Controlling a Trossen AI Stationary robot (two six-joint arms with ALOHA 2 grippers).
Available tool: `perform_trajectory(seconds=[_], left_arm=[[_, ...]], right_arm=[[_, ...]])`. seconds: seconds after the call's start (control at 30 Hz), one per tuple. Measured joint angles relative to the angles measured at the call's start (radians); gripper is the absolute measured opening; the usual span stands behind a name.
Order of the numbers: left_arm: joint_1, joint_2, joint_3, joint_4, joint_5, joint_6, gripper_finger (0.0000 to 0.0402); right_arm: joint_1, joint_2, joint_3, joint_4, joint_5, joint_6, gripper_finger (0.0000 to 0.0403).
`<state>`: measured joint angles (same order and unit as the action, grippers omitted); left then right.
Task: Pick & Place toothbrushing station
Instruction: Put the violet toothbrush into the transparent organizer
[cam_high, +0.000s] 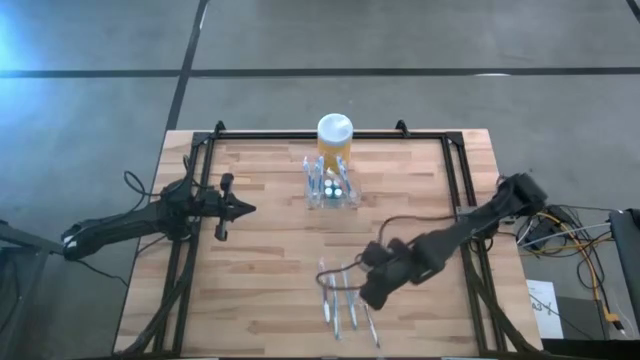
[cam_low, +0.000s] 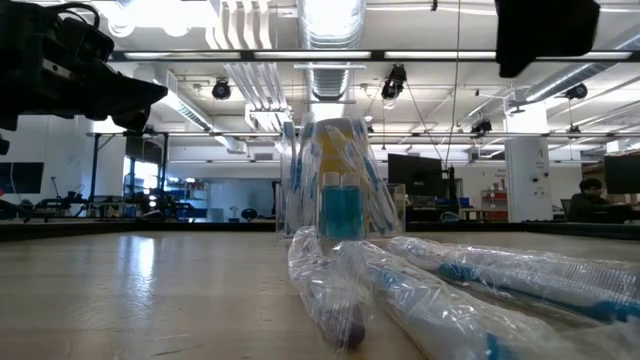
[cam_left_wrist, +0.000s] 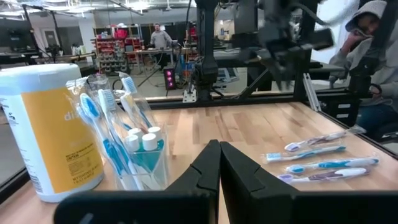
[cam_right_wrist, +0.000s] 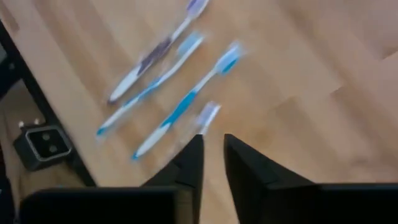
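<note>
**Right gripper slightly parted above wrapped toothbrushes**

Right gripper (cam_right_wrist: 213, 144) over the near part of the desk (cam_high: 260, 290), fingers a narrow gap apart, holding nothing; just beneath and beside it, wrapped toothbrushes (cam_right_wrist: 180, 106) lying flat in a loose row in clear plastic sleeves; left gripper (cam_left_wrist: 219, 155) farther back toward the left side, fingers closed together, empty, pointing toward the middle; toothbrushing station (cam_high: 331, 186) standing upright beyond the middle of the desk, clear holder with toothbrushes and small blue tubes inside; touching or just behind it, yellow jar (cam_high: 335, 137) with white lid, near the far edge; farther off, people in the room behind.
</note>
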<state>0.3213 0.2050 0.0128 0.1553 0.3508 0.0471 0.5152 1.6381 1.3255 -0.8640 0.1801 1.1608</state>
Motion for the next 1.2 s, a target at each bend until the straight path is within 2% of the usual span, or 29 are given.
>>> perform_trajectory(seconds=[0.1,0.23,0.43,0.73,1.2], left_arm=[[0.0,0.0,0.0,0.0,0.0,0.007,0.001],[0.0,0.0,-0.002,0.001,0.0,0.007,0.001],[0.0,0.0,-0.002,0.002,0.0,0.007,0.001],[0.0,0.0,-0.002,0.005,0.0,0.007,0.001],[0.0,0.0,-0.002,0.005,0.0,0.006,0.001]], right_arm=[[0.015,0.096,0.068,-0.001,-0.077,0.044,0.0092],[0.032,0.208,0.143,-0.001,-0.13,0.1,0.0141],[0.045,0.326,0.211,-0.068,-0.156,0.286,0.0185],[0.063,0.435,0.286,-0.073,-0.179,0.306,0.0203],[0.169,0.448,0.291,-0.064,-0.188,0.512,0.0203]])
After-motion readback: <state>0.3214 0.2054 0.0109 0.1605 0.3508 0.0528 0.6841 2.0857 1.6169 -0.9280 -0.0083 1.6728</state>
